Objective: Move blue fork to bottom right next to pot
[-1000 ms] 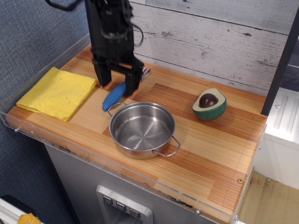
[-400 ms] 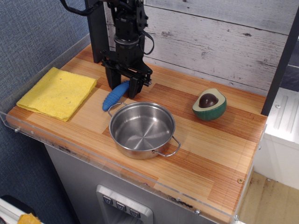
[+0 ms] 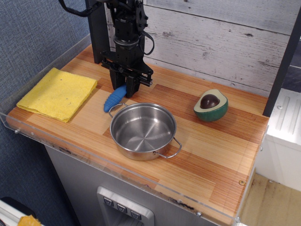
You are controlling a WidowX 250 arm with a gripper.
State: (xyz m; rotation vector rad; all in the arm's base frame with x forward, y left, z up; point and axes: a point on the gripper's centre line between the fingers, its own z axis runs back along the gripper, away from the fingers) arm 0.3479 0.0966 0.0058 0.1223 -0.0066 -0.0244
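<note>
The blue fork (image 3: 112, 99) lies on the wooden counter just behind and left of the pot (image 3: 142, 130). Its ribbed blue handle points to the front left, and its metal head is mostly hidden behind the fingers. My gripper (image 3: 125, 89) points straight down over the upper end of the handle. Its two fingers are drawn in against the handle's sides. The fork rests on the counter. The pot is a shallow steel one with two wire handles, standing at the front middle with nothing in it.
A folded yellow cloth (image 3: 59, 93) lies at the left. A toy avocado half (image 3: 210, 105) sits at the right rear. A clear plastic rim (image 3: 94, 157) runs along the front and left edges. A plank wall stands behind the counter.
The gripper came down over the fork's handle, then its fingers drew in from a wide-open stance onto the handle. The fork, pot, cloth and avocado have not moved.
</note>
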